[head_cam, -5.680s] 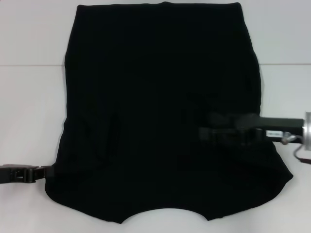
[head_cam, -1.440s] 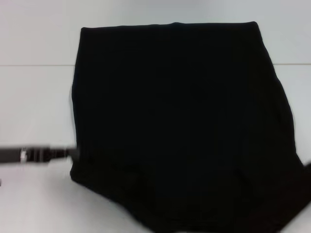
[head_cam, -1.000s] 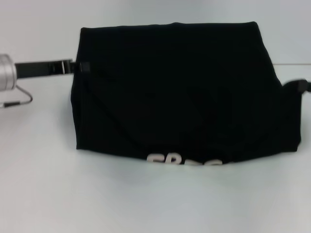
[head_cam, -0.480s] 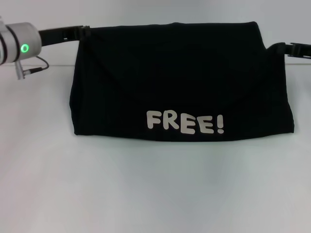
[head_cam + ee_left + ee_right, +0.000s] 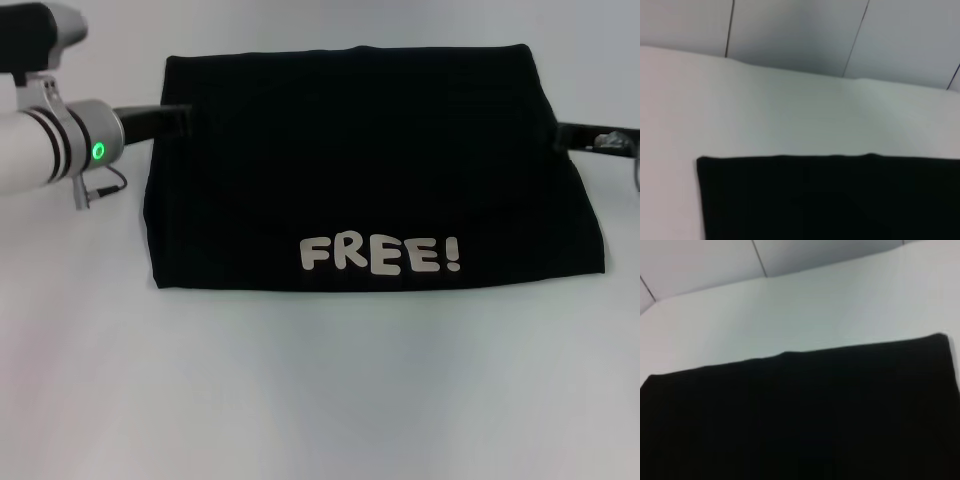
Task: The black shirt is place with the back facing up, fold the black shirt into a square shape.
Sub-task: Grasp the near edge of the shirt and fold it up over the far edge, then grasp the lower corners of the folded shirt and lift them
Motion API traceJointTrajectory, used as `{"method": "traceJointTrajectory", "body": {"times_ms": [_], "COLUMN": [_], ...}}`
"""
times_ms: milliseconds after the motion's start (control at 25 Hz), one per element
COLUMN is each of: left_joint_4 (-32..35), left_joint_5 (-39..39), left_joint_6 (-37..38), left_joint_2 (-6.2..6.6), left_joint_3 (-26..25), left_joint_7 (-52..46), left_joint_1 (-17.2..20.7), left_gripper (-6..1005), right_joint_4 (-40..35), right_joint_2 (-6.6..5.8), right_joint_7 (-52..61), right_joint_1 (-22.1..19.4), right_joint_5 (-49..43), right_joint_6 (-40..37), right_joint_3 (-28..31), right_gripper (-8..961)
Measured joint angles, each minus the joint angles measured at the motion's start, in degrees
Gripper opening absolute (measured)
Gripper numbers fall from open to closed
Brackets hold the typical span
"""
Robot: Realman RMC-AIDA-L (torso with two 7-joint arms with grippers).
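The black shirt (image 5: pixel 360 170) lies folded in half on the white table, a wide rectangle with its folded edge toward me. The cream "FREE!" lettering (image 5: pixel 380 256) faces up along that near edge. My left gripper (image 5: pixel 176 119) is at the shirt's left side near the far corner, touching or just beside the cloth. My right gripper (image 5: pixel 564 134) is at the shirt's right side near the far corner. The shirt's far edge shows in the left wrist view (image 5: pixel 830 200) and the right wrist view (image 5: pixel 800 415); neither wrist view shows its own gripper.
The white table (image 5: pixel 300 400) stretches in front of the shirt and on both sides. A seam line crosses the table under the shirt. A pale panelled wall (image 5: pixel 800 35) stands beyond the table's far edge.
Both grippers lifted the shirt's near half and laid it over the far half, turning the "FREE!" lettering up. Since half a second ago they have drawn slightly back from the far corners.
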Motion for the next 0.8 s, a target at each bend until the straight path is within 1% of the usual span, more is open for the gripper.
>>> {"method": "traceJointTrajectory", "body": {"times_ms": [80,160,240,320,480,640,720,800], "left_joint_4": [-0.55,-1.12,-1.55,-1.72,-1.77,-1.23,-0.94,-0.26], "left_joint_5": [0.21,0.31,0.35,0.37,0.41,0.37,0.31,0.23], "left_joint_6": [-0.96,-1.49,-2.10,-2.67,-4.95,-3.97,-2.47,-0.82], "left_joint_2": [-0.32,-0.39,-0.35,-0.28,-0.44,-0.46,-0.41,-0.42], "left_joint_3": [-0.01,-0.01,0.00,-0.01,-0.01,-0.01,0.00,-0.01], "left_joint_7": [0.61,1.41,1.64,1.65,1.63,1.15,1.08,1.02], "left_joint_1": [0.15,0.33,0.46,0.57,0.87,1.38,1.89,2.55], "left_gripper": [25,52,80,107,359,474,531,600], "right_joint_4": [-0.12,-0.48,-0.65,-0.69,-2.08,-6.11,-7.42,-8.33], "right_joint_2": [0.97,1.81,2.24,2.42,2.94,3.85,3.95,3.87], "right_joint_7": [0.04,0.04,0.02,-0.16,-0.50,-1.38,-2.23,-2.66], "right_joint_1": [-0.06,-0.28,-0.43,-0.58,-1.35,-3.70,-5.17,-6.65], "right_joint_5": [0.00,0.00,0.00,0.00,1.56,5.89,8.25,10.12], "right_joint_6": [1.36,2.47,2.85,2.89,2.47,-0.68,-2.77,-4.97], "right_joint_3": [-0.19,-0.20,-0.22,-0.10,-0.08,-0.20,-0.21,-0.23], "right_gripper": [40,40,115,200,391,539,613,652]}}
